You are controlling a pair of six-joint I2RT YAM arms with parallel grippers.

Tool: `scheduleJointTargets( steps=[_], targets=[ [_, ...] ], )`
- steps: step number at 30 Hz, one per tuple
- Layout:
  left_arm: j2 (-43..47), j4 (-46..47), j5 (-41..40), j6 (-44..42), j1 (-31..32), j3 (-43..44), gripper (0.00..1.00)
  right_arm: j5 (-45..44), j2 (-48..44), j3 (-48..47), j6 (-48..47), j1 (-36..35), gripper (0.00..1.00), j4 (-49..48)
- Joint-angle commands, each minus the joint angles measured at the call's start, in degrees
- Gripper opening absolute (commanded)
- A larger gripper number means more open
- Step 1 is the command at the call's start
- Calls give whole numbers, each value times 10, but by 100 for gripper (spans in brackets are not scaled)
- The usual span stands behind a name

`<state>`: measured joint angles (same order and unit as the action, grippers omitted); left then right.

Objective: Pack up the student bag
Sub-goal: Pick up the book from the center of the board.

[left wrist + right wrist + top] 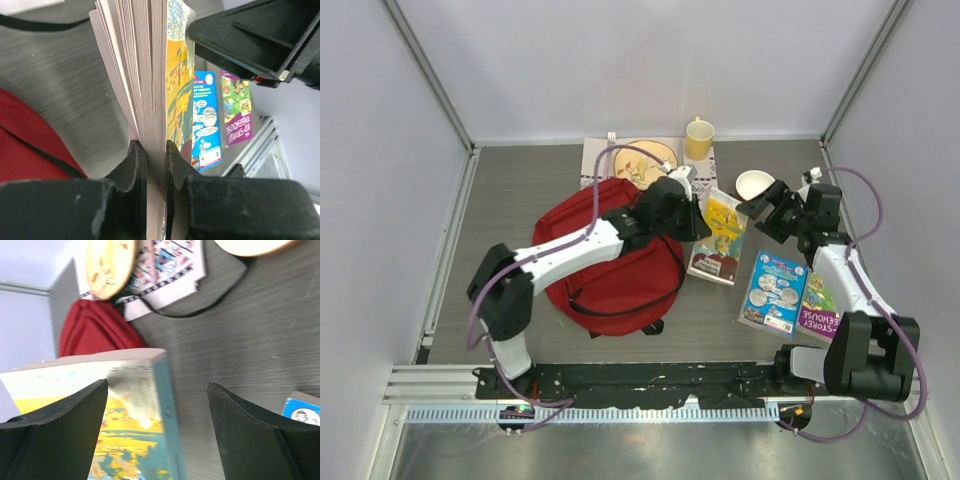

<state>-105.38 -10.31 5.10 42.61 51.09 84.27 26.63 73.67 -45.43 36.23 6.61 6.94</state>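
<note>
— Saw the left tool (155, 151) up close, squeezed tight on the pages of the yellow book (178, 90).
— And the right tool (157, 386)?
— Stood wide open near that book, held nothing.
— Found the student bag (620, 285)?
— Yes. Lay flat on the table (520, 190), under the left arm (560, 255), beside the book.

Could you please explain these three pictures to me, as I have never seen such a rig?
The machine is a left arm and a right arm bolted to a table. One picture looks down from above; the other two come from cameras on each wrist. On the table lie a red student bag, a blue book, a purple book, a yellow mug, a white bowl and a plate. The left tool is shut on a yellow book, pinching its pages, beside the bag. The right tool is open, holding nothing.
</note>
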Motion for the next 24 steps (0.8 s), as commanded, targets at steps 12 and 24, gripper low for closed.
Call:
scheduleJointTargets(
  steps=[12, 24],
  targets=[
    [318, 92, -62, 17, -39, -183, 0, 142, -221, 67, 83, -137, 86, -102],
    [435, 97, -53, 44, -38, -260, 0, 85, -206, 112, 107, -236, 86, -160]
  ],
)
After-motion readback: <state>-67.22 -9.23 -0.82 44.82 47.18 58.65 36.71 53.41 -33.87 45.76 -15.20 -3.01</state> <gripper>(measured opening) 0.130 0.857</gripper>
